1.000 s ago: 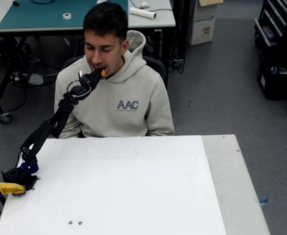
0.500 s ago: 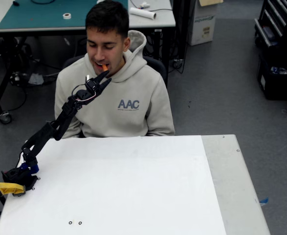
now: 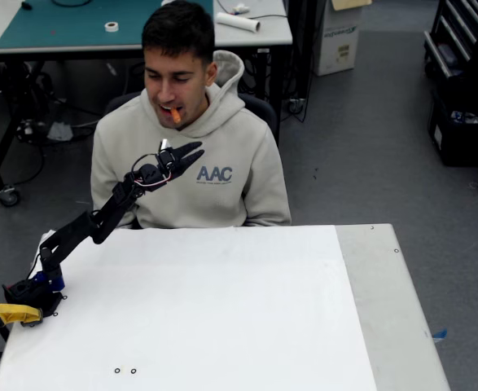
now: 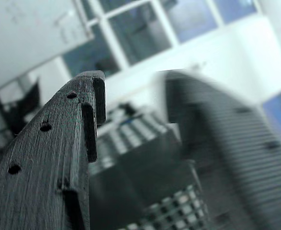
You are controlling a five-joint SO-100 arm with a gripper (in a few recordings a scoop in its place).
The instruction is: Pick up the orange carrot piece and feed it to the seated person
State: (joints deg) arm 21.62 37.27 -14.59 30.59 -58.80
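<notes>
The seated person (image 3: pixel 191 155) sits behind the white table (image 3: pixel 222 309) in a beige "AAC" hoodie. The orange carrot piece (image 3: pixel 175 115) sticks out of the person's mouth. My black gripper (image 3: pixel 195 154) hangs open in front of the person's chest, below the mouth and apart from the carrot, with nothing between its fingers. In the wrist view my gripper (image 4: pixel 135 81) points up at a ceiling and windows; one dark ribbed finger (image 4: pixel 59 158) is sharp on the left, the other blurred on the right, with a wide gap between.
A yellow clamp (image 3: pixel 9 314) holds the arm's base (image 3: pixel 33 292) at the table's left edge. A grey strip (image 3: pixel 393 301) runs along the table's right side. Behind the person stands a bench with a green mat (image 3: pixel 76 23). Dark shelving (image 3: pixel 462 73) is at far right.
The gripper let go of the carrot at the person's mouth, opened, and pulled back level, away from the mouth. The carrot stays in the mouth.
</notes>
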